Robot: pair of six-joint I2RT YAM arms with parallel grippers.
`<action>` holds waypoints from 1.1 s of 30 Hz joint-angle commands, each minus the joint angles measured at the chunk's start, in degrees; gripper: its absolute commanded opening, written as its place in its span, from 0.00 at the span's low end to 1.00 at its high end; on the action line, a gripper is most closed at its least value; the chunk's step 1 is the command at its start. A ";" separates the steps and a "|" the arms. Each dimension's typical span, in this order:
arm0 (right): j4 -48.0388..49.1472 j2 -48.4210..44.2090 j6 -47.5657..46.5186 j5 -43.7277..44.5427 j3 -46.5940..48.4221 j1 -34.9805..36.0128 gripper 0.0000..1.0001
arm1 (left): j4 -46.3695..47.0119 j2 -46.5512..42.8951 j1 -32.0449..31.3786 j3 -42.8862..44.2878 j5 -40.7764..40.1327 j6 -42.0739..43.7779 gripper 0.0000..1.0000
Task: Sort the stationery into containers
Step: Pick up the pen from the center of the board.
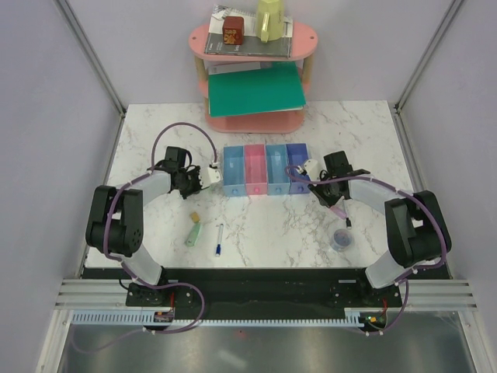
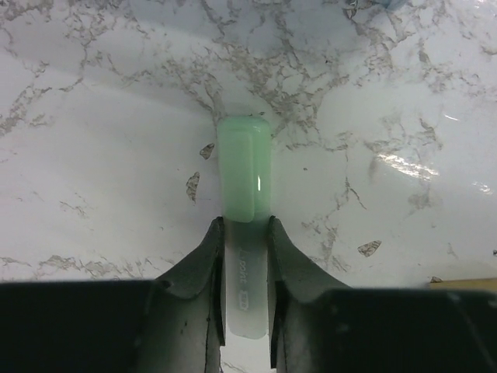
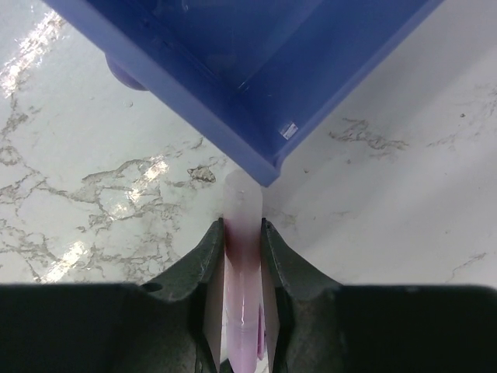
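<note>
**Top external.** Row of four trays [image 1: 255, 191] stood at mid-table: light blue, pink, blue, violet-blue. Nothing was seen in any of them.
- Left gripper [image 1: 208, 176] was just left of the light blue end.
- Right gripper [image 1: 309, 169] was at the violet-blue tray [image 1: 297, 155].
- Loose on the marble were a tan eraser [image 1: 196, 215], a pale green stick [image 1: 192, 235] beside it, a thin white pen [image 1: 219, 238], and a clear tape roll [image 1: 340, 239] near the right arm.
- The jaws could not be read from this height.

**Left wrist.** Pale green marker [image 2: 245, 171] lay lengthwise between the fingers, cap forward.
- The jaws stood narrow and pinched the translucent barrel just behind the cap.
- Marble lay beneath it; whether it was lifted or resting could not be told.
- Whether the stick in the overhead view was a second marker also could not be told.

**Right wrist.** Pink-purple marker [image 3: 242, 264] was clamped between near-closed jaws.
- Its pale tip was at the outer corner of the violet-blue tray.
- Contact between tip and tray could not be determined.

**Handling (judgement).**
- Markers: light, stiff, smooth round plastic. They are likely to swivel in a two-point pinch and to roll once released. Best taken mid-barrel, across the axis.
- White pen: thin and low, so it needs the fingertips right at the table.
- Eraser: slightly yielding, with good friction.
- Tape roll: rigid ring, best pinched across its wall.
</note>
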 commanded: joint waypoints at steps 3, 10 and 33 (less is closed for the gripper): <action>-0.43 -1.50 0.08 0.67 -1.55 -0.28 0.10 | -2.44 2.87 0.05 -2.85 -1.29 2.33 0.03; -1.14 -5.27 1.93 1.37 -1.11 -0.28 0.00 | -2.44 -2.47 0.05 -4.79 -0.76 1.71 0.02; -3.34 -11.97 9.84 0.06 10.39 -1.51 0.00 | -6.74 -24.03 -0.74 -5.13 -2.43 17.62 0.17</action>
